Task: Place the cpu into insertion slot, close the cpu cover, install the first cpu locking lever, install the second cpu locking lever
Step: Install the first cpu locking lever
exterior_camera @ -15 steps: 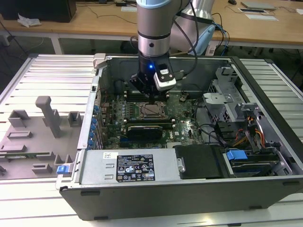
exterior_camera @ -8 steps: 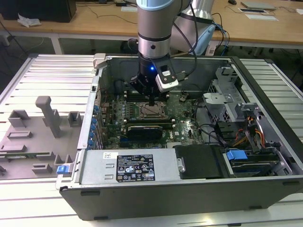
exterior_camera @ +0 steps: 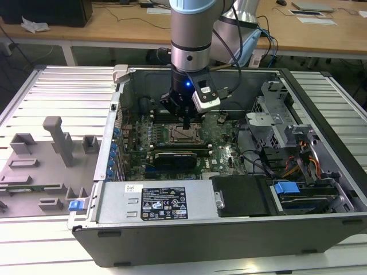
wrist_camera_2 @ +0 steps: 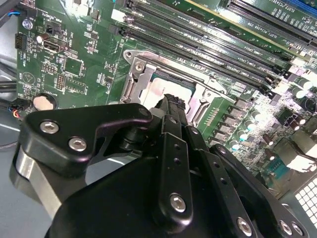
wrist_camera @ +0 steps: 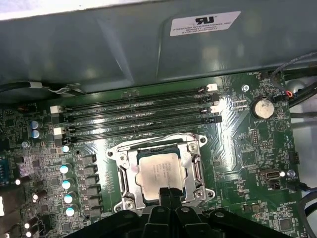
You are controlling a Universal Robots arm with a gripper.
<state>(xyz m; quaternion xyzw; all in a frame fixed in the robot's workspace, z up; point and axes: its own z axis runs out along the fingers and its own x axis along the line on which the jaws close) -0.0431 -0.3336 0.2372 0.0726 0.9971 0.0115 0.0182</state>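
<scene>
arm [exterior_camera: 192, 28]: grey tube, silver band, pale blue cap
wrist: black block, blue light, white camera box, black cables
gripper [wrist_camera: 168, 192]: black linked fingers, silver screws, silver base ring

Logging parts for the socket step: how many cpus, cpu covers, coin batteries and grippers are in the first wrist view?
cpu: 1
cpu cover: 1
coin battery: 1
gripper: 1
Total: 4

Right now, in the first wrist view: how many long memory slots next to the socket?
4. The memory slots lie parallel in one bank, between the cpu and the case wall. More may be hidden under the gripper.
</scene>
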